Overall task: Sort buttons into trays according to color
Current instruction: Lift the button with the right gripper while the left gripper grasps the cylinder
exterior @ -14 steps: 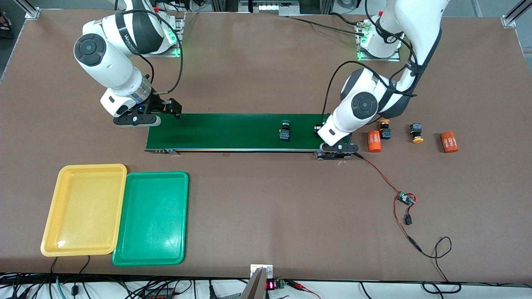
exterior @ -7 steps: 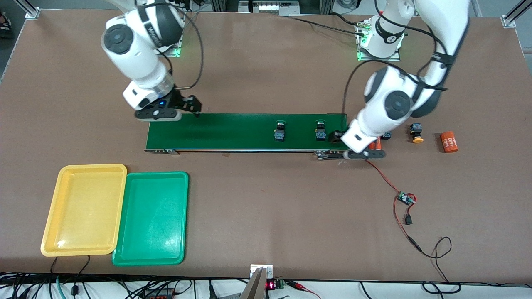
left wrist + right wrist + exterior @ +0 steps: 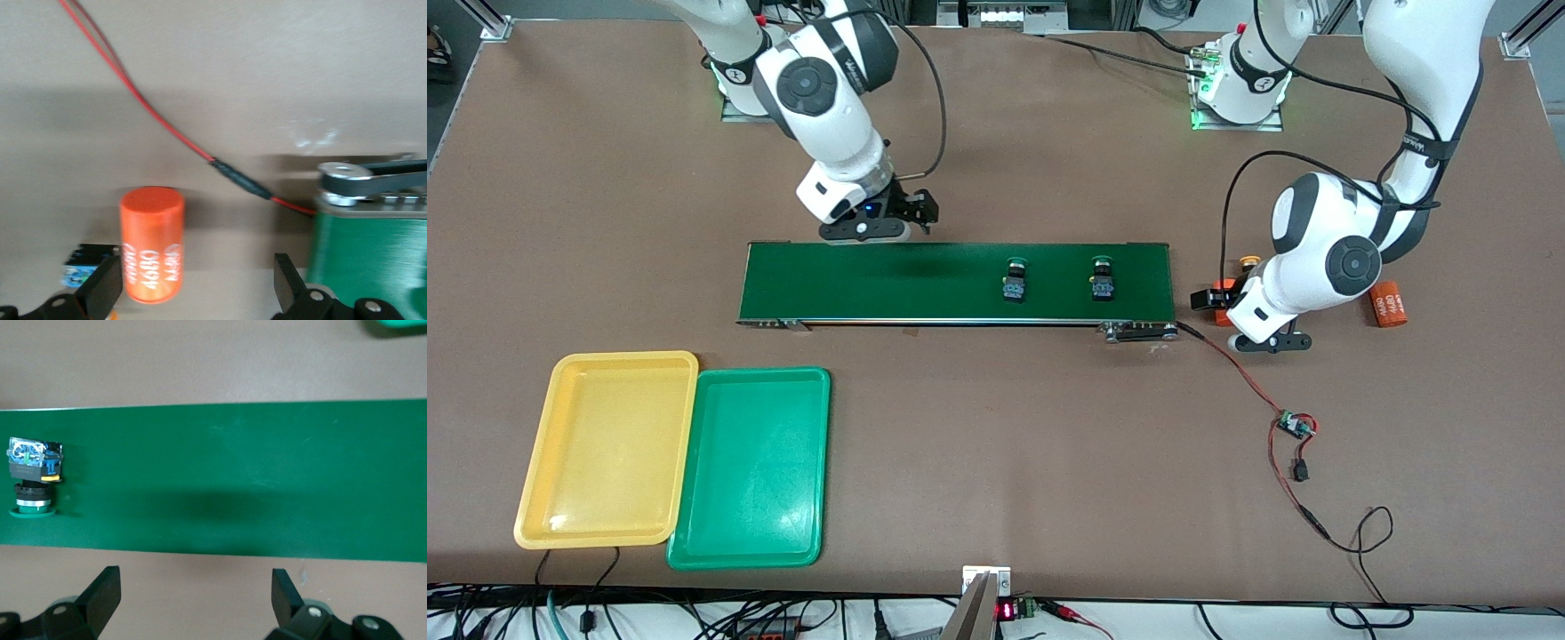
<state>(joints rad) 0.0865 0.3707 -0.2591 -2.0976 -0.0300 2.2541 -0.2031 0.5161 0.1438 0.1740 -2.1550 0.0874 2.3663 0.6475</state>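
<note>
Both arms have shifted: left gripper [image 3: 1266,343], jaws apart, leaves the belt [image 3: 889,280]; right gripper [image 3: 865,233], spread, reaches its edge.

Both arms have glossy white shells with dark grey joint bands and round grey joint caps. Black cables loop along each arm. Each base shows a green light. The left end effector [image 3: 1268,343] and right end effector [image 3: 864,233] are black, with black fingers [image 3: 288,287].

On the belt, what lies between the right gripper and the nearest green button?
Only bare conveyor belt between the right gripper and that green button, per the right wrist view.
</note>
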